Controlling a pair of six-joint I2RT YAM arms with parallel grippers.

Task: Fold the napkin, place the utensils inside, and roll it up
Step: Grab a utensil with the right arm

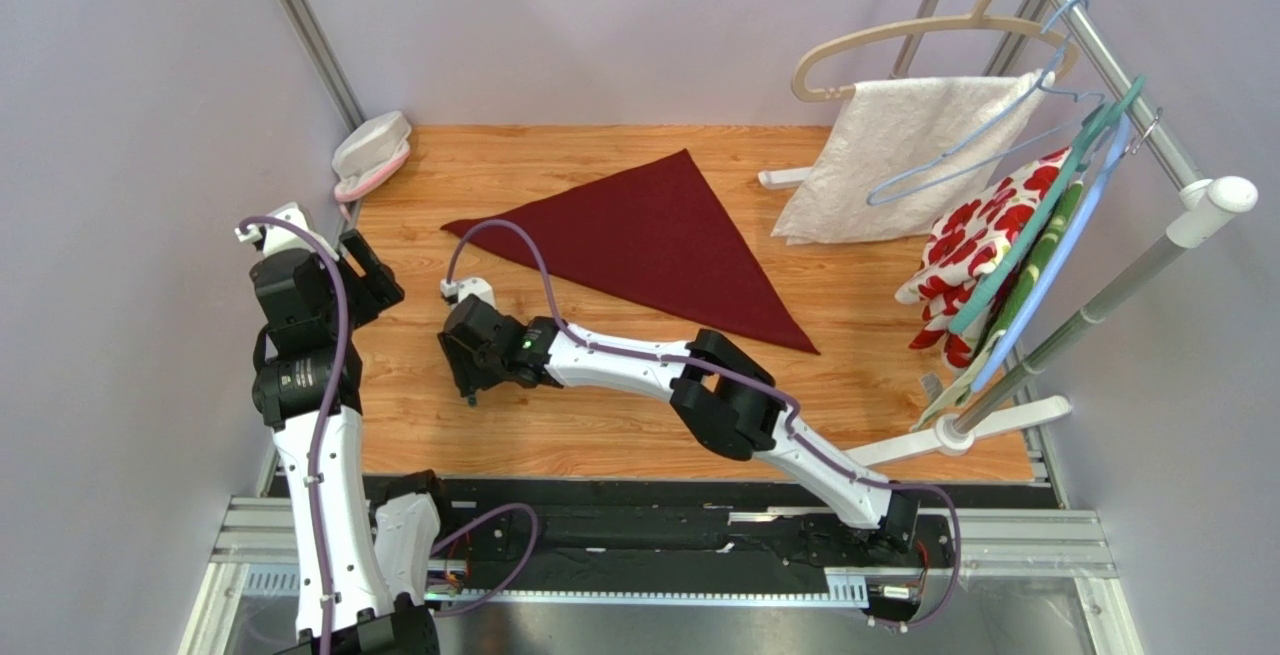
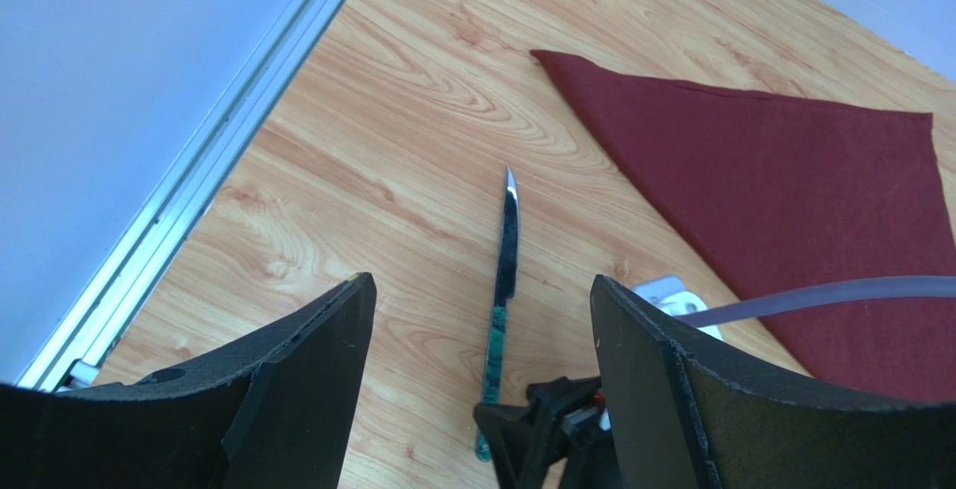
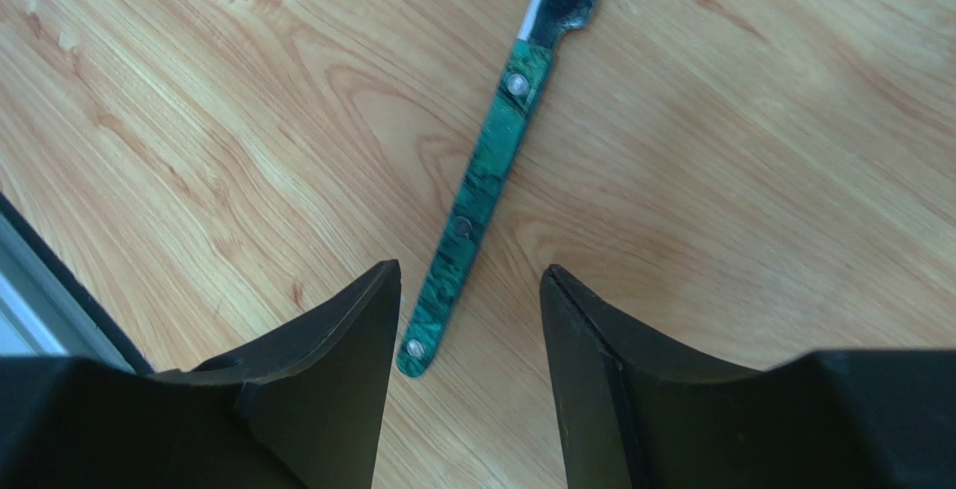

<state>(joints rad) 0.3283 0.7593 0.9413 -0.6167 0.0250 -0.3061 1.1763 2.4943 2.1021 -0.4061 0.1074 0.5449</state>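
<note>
**Item: 1 knife, lying between the right jaws, off the napkin's left corner**

- **Napkin** [image 1: 646, 243]: 1 maroon cloth, lying flat as a triangle. Judged folded, with nothing on it yet.
- **Knife** [image 3: 471, 209]: 1 piece, teal mottled handle with rivets, dark shiny blade. It lies on the bare table top [image 3: 729, 176] beside the napkin's left corner, on the side toward the arm bases and apart from the cloth. The blade tip points toward the napkin and the handle butt points away from it. You see no other utensil in any view.
- **Right gripper** [image 3: 466, 276]: the nearer arm, directly over the handle butt. Its jaws stand partly apart with the butt between their tips. They hold nothing, and contact with the handle does not show.
- **Key relation**: the knife's long axis runs out from between the jaws toward the napkin. Your closing line therefore crosses the handle rather than running along it. The butt sits closer to 1 finger than the other, so expect it to shift a little as you close.
- **Left gripper** [image 2: 480, 282]: farther from the napkin than the knife, jaws wide and empty. It looks along the blade from behind.
- **Judged next move**: close on the handle, then carry the knife onto the napkin.
</note>
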